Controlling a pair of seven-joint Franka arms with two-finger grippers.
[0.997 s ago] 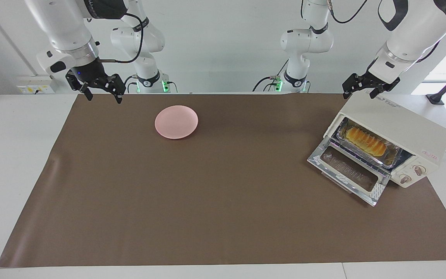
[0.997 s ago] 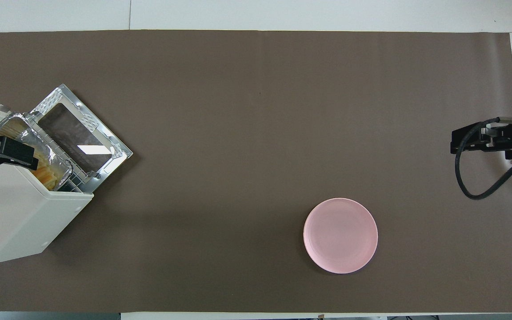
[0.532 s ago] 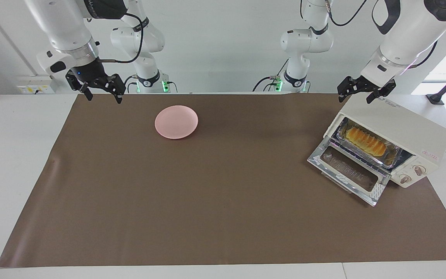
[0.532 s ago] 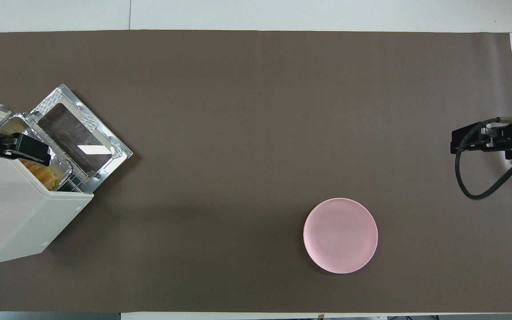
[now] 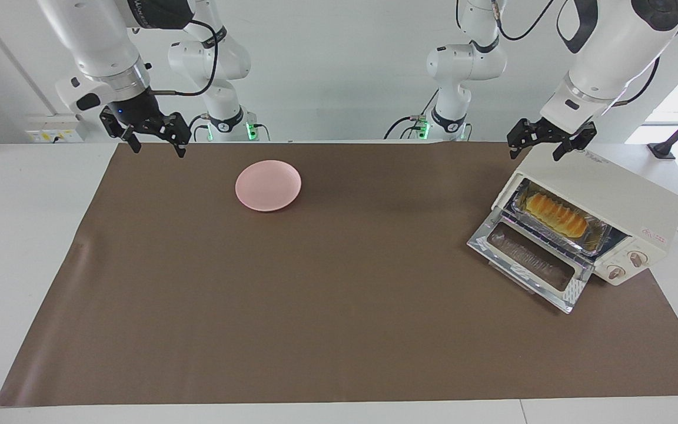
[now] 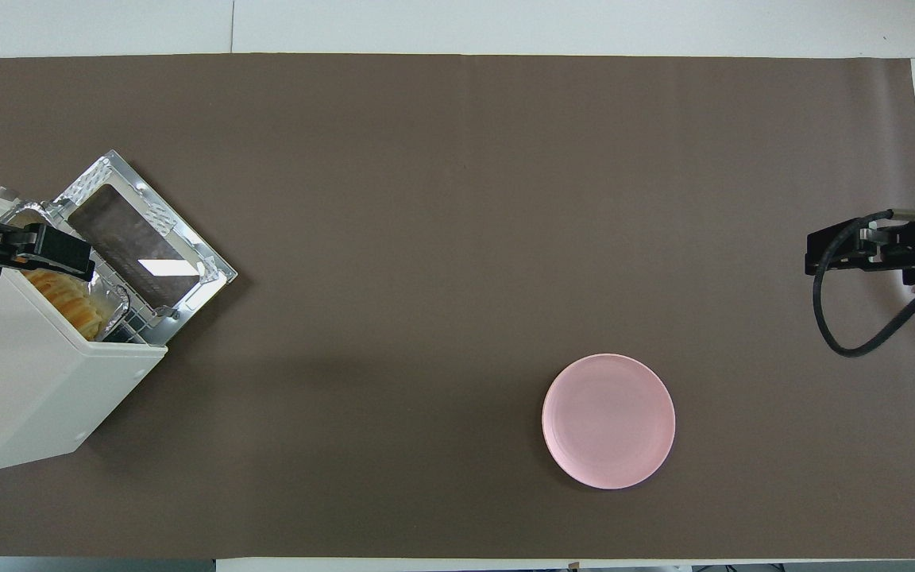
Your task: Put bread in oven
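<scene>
Left gripper [image 5: 544,146] hangs spread and empty above the cream-white toaster oven [image 5: 610,200]; below it the ridged yellow-orange bread [image 5: 555,214] lies inside, door down. Right gripper [image 5: 154,139] waits, spread wide.

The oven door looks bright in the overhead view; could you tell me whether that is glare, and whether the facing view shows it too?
Overhead view: a white patch of reflected light sits on the door glass of the oven. Facing view: the door shows only faint sheen, and the bread inside stays clearly visible.
</scene>
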